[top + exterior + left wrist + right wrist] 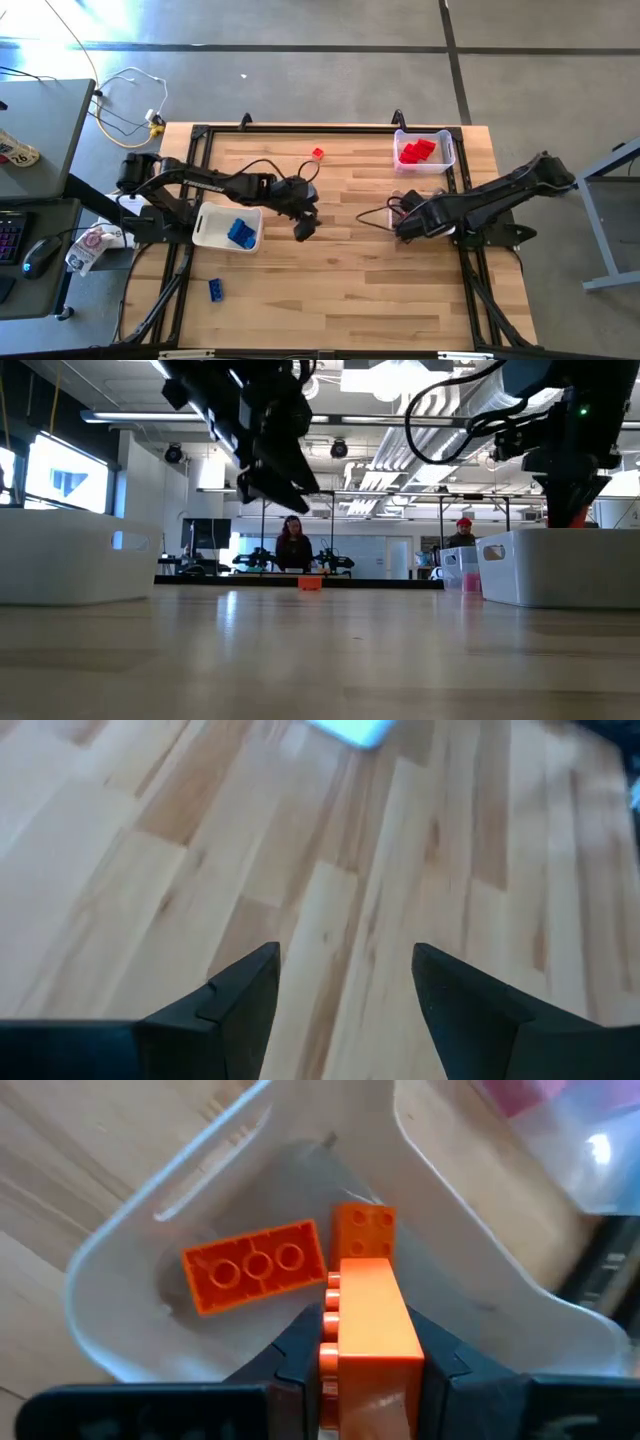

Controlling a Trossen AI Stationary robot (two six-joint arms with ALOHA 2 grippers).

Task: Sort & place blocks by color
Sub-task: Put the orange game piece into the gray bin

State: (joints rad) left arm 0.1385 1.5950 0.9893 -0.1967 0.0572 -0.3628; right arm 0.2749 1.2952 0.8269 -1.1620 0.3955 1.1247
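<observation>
High view is showing the wooden bench (340,250) whole, but the white bin under the right arm is almost wholly covered by that arm there; only the right wrist view is showing its inside. The other white bin (226,227), just beside the left arm's wrist, is lying open to view with a heap of blue blocks (241,233) in it, too small to count. The clear bin (425,150) at the far right corner is holding red blocks (417,150), also merging into one mass.

The left gripper (304,229) is hanging over bare wood near the bench's middle; the left wrist view is showing its fingers (245,995) standing wide apart with nothing between them, their bases cut off at the picture's edge.

The right gripper (365,1350) is hovering over its white bin (130,1280), fingers loosening around an orange block (368,1320) held on edge, so only its long face and a row of side studs are showing. Below it in the bin two more orange blocks are lying: a long upturned one (255,1266) and a short one (362,1232) partly hidden behind the held block.

A single red block (318,154) is sitting alone near the far edge, and a lone blue block (215,289) is lying near the left front corner. In the low view both people (294,545) beyond the bench are showing only dimly.
</observation>
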